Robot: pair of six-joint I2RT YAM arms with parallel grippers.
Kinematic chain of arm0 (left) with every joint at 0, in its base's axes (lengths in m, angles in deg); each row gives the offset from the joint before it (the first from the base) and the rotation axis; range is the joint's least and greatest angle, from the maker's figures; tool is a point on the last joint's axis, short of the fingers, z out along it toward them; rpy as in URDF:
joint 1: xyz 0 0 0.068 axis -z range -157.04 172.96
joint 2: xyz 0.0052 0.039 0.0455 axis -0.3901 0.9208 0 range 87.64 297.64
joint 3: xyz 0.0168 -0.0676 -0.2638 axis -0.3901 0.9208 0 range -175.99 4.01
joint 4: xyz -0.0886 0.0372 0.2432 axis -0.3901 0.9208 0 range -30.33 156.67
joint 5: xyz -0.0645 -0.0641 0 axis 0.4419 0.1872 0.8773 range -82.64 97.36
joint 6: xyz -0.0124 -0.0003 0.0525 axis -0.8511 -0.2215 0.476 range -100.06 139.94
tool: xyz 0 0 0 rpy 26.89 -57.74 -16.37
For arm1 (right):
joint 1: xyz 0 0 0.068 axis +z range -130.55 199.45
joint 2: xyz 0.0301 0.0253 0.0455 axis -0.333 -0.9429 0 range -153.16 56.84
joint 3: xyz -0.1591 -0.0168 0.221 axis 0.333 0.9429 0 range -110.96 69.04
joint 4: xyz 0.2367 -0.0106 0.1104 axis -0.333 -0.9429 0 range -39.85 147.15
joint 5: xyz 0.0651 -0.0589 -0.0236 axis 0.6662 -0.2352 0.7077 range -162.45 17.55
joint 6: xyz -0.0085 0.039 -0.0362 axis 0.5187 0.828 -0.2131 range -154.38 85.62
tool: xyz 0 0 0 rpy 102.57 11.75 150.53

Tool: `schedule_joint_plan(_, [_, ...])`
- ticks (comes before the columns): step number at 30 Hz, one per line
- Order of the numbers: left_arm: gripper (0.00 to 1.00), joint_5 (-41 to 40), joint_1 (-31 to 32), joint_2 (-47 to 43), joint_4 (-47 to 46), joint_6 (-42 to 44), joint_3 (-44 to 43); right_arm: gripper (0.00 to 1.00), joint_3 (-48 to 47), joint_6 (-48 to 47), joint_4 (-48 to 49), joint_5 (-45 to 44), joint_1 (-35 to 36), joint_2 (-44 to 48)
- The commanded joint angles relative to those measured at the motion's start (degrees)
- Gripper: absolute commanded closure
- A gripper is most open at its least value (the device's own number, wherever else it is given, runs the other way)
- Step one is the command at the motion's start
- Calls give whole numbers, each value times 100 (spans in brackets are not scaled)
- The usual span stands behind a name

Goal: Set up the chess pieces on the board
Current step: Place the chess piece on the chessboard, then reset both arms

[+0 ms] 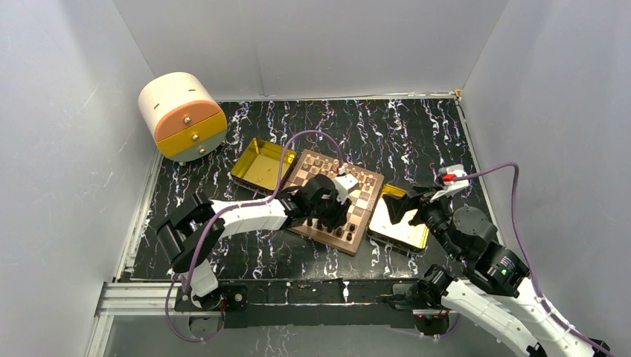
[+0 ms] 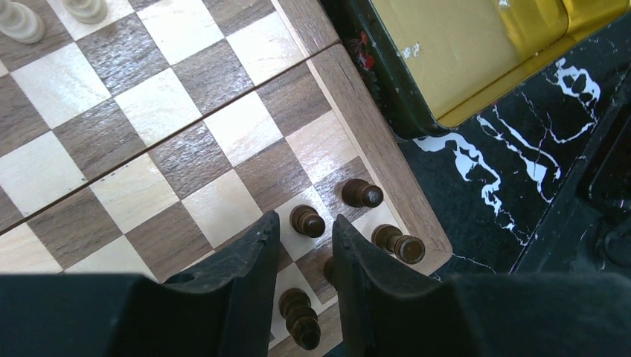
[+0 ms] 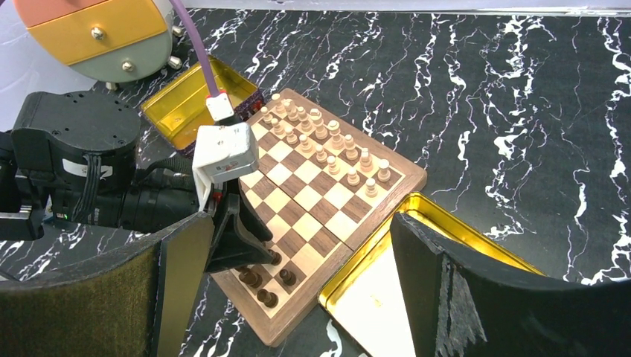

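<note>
Black marbled tabletop (image 1: 417,134) under us, and our left gripper (image 2: 303,219) hangs low over the board (image 2: 364,126) at its near right corner, jaws narrowly apart around a standing dark piece (image 2: 300,316). Light pieces (image 3: 327,145) line the far side. Our right gripper (image 3: 301,223) gapes wide above the gold tray (image 3: 372,297).

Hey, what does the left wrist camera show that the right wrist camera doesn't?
Left wrist only: a dark piece standing between the fingers of the left gripper. Right wrist only: the drawer box, the far tray, both full light rows. Shared: the board, the near tray, other dark pieces at the corner.
</note>
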State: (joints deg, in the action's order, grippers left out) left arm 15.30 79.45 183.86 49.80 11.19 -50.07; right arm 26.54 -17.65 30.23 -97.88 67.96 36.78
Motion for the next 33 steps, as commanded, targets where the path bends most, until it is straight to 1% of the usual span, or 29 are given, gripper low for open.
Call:
schedule_joint_plan(1, [66, -331, 22, -416, 179, -245, -439, 1, -22, 223, 179, -38, 21, -96])
schedule_joint_plan(6, [53, -965, -1, -603, 435, -592, -853, 1, 33, 547, 35, 79, 27, -192])
schedule_joint_plan(10, [43, -1567, -123, -752, 913, -929, -1308, 1, 49, 943, -151, 121, 26, -360])
schedule_joint_plan(12, [38, -1852, -270, -837, 1272, -1220, -1512, 1, 41, 1155, -266, 115, 26, -464])
schedule_joint_plan(15, [31, -1992, -631, -946, 1780, -1776, -1735, 1, -34, 1473, -462, 176, 25, -656])
schedule_joint_plan(16, [27, -1957, -771, -986, 1935, -1941, -1787, 1, -72, 1528, -525, 231, 26, -719])
schedule_joint_plan(17, [15, -1921, -874, -1033, 2080, -2047, -1829, 1, -107, 1586, -566, 277, 27, -784])
schedule_joint_plan(18, [12, -1898, -942, -1092, 2192, -2075, -1852, 1, -129, 1671, -583, 285, 26, -853])
schedule_joint_plan(22, [11, -2057, -988, -1559, 2345, -1963, -1630, 1, -233, 1950, -703, 336, 23, -1102])
schedule_joint_plan(26, [10, -2390, -990, -2167, 2344, -2076, -1240, 1, -460, 2440, -1022, 75, 22, -1413])
schedule_joint_plan(33, [10, -2295, -986, -3038, 2457, -1987, -582, 1, -612, 2577, -1096, 28, 23, -1650])
